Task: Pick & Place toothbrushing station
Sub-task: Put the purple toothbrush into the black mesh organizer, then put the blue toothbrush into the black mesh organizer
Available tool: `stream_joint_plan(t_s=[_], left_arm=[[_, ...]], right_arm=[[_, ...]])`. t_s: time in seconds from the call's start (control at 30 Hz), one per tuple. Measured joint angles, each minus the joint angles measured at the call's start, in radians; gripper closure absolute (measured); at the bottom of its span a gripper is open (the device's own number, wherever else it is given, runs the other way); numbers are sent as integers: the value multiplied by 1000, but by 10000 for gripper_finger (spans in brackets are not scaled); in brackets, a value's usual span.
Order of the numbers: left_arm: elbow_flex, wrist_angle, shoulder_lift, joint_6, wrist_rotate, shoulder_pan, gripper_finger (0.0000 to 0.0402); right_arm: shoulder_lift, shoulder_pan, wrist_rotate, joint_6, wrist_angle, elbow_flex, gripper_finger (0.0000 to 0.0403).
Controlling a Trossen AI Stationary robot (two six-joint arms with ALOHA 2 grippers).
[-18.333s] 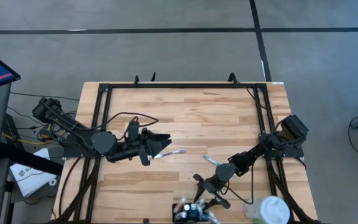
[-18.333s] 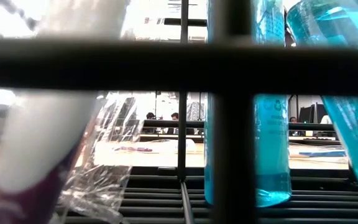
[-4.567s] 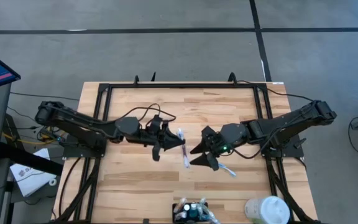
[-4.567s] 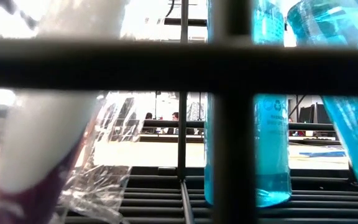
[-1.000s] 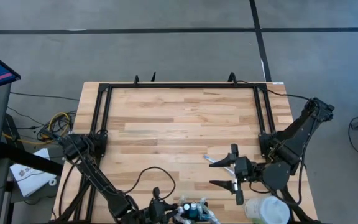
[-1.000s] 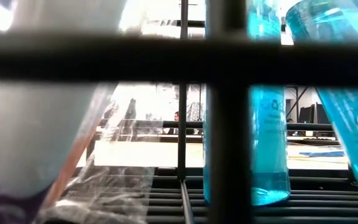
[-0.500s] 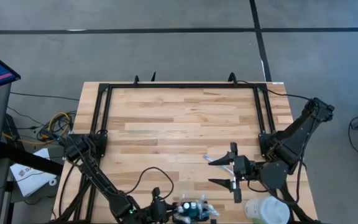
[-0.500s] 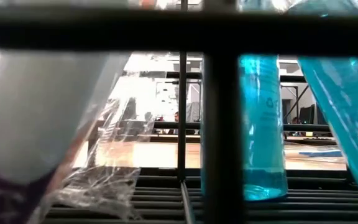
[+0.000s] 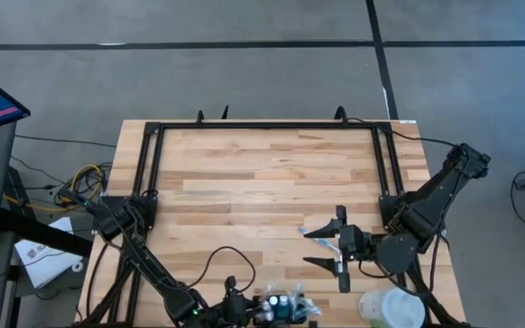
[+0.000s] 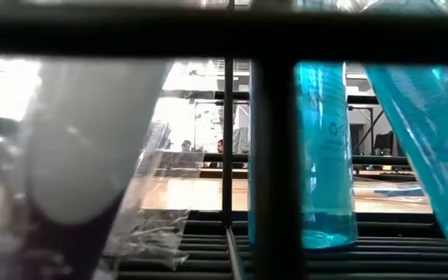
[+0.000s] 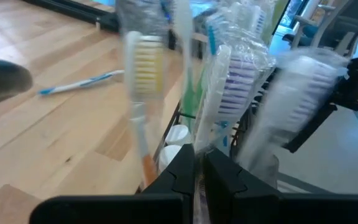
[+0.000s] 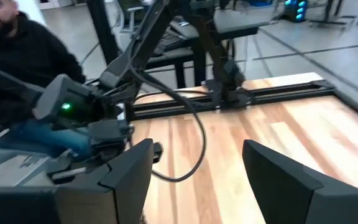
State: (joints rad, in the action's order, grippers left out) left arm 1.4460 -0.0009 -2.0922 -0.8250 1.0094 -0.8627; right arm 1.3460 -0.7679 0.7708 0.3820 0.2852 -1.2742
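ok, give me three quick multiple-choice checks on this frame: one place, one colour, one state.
1. Where is the left claw?
A. At the table's near edge, by the station
B. At the far rail
C. Off the table's right side

2. What colour is the liquid in the bottles in the low view?
A. Red
B. Blue
C. Yellow

3. How does the right claw stand?
A. Shut on a brush
B. Shut, empty
C. Open, empty

Key: 1 A, the high view shows the left arm reaching down to the station at the near edge. 2 B, the bottles show clear blue behind the wire bars. 3 C, the right wrist view shows its fingers spread wide with only wood between them; a brush lies on the table beside it.
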Motion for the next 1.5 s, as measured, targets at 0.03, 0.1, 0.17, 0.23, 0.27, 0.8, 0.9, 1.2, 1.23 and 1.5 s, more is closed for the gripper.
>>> stream_joint_plan(t_s=[0.03, 0.1, 0.17, 0.23, 0.27, 0.8, 0.9, 1.2, 1.23, 1.5], left_arm=[[0, -1, 0, -1, 6, 0, 398], [0, -1, -1, -3, 6, 0, 398], [0, -1, -2, -3, 3, 0, 398], [0, -2, -2, -15, -4, 0, 398], [0, -3, -2, -19, -5, 0, 398], [-3, -4, -7, -125, -59, 0, 338], [-3, -5, -7, -157, -67, 0, 310], [-3, 1, 10, -193, -67, -6, 259], [-3, 1, 10, -195, -66, -6, 259], [-3, -2, 10, -292, -134, -11, 259]], right_arm=[[0, 4, -12, 0, 0, 0, 163], [0, 12, -25, 0, 2, 0, 163], [0, 18, -44, 0, 3, 0, 163], [0, 27, -62, 0, 6, 0, 163], [0, 29, -68, 0, 8, 0, 163], [0, 37, -100, 3, 30, 0, 163], [0, 37, -147, 3, 30, 0, 163], [0, 29, -181, 3, 79, 0, 163], [0, 29, -195, 3, 86, 0, 163], [0, 29, -291, 41, 148, 0, 163]])
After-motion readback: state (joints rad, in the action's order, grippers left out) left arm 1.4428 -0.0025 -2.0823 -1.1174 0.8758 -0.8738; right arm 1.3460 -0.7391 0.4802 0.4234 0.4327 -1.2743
